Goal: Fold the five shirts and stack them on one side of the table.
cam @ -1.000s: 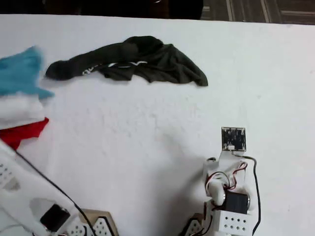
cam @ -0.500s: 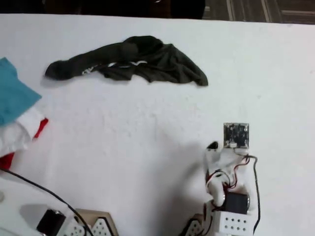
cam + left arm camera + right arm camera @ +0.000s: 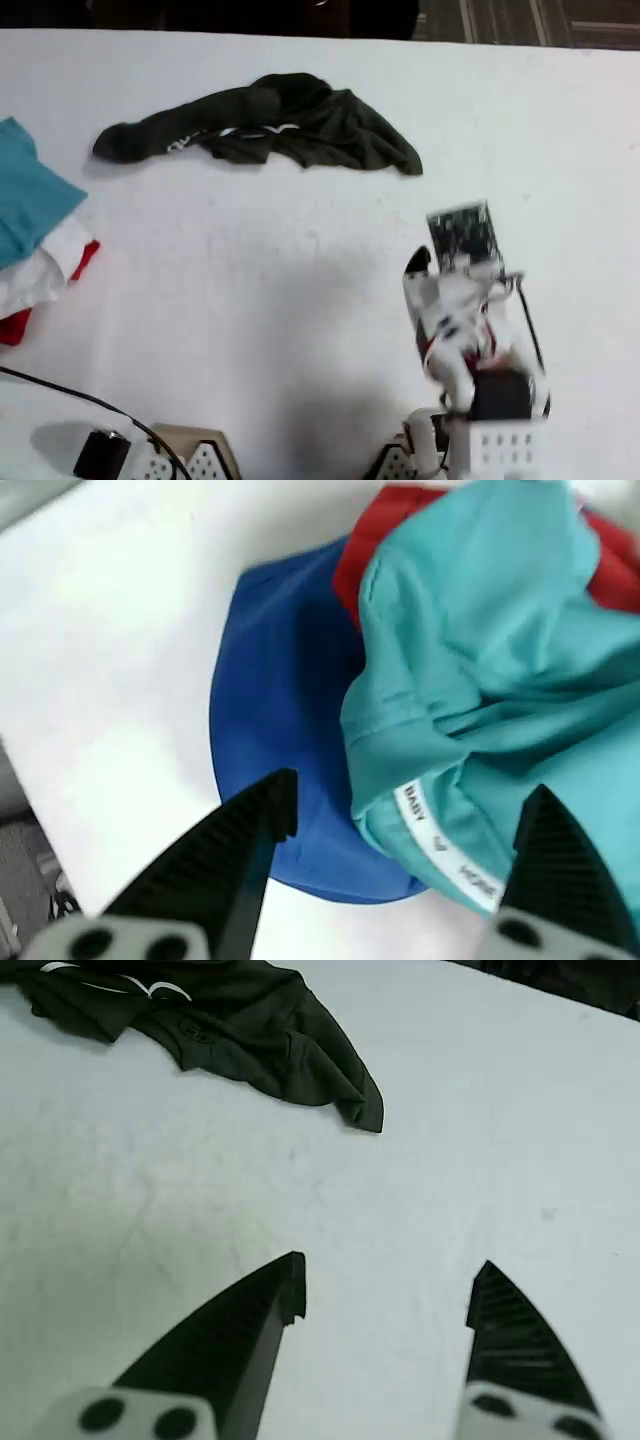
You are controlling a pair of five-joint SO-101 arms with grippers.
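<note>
Folding looks nearly done: the teal shirt (image 3: 30, 195) tops the pile (image 3: 45, 262) at the left edge of the surface (image 3: 300, 300), so your left end effector (image 3: 412, 785) hangs spread and empty above it. The dark shirt (image 3: 280, 125) lies crumpled near the far edge. Your right end effector (image 3: 390, 1265), also spread, faces it, likely to fetch it.

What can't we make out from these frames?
1. High view: the shirt stack is cut off by the picture's left edge, so its full extent is hidden.
2. Left wrist view: the teal shirt covers most of the red shirt and blue shirt, hiding their folds.
3. High view: the right arm is blurred; its details cannot be read.
4. Right wrist view: the dark shirt is cut off by the edge.
</note>
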